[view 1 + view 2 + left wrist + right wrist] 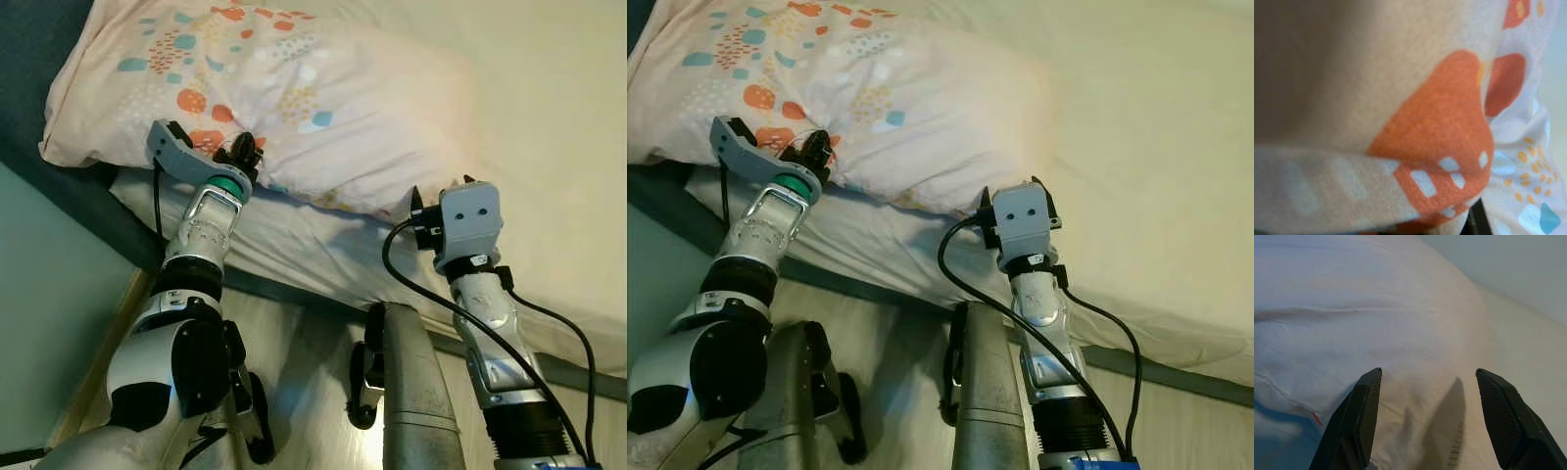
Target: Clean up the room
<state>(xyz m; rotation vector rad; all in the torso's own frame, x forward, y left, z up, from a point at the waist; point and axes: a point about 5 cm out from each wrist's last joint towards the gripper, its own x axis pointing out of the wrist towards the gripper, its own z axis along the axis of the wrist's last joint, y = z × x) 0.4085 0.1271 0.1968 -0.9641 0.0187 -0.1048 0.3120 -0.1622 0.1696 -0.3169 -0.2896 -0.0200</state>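
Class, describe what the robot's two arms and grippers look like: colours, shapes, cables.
Both arms are silver metal with black joints. The left gripper has a grey bracket and a green ring at its wrist. The right gripper has two long black textured fingers behind a grey box-shaped housing, with black cables looping down the forearm.

There is one pillow (265,98) with colored dots at the upper left, one bed (549,147), and two robot arms.
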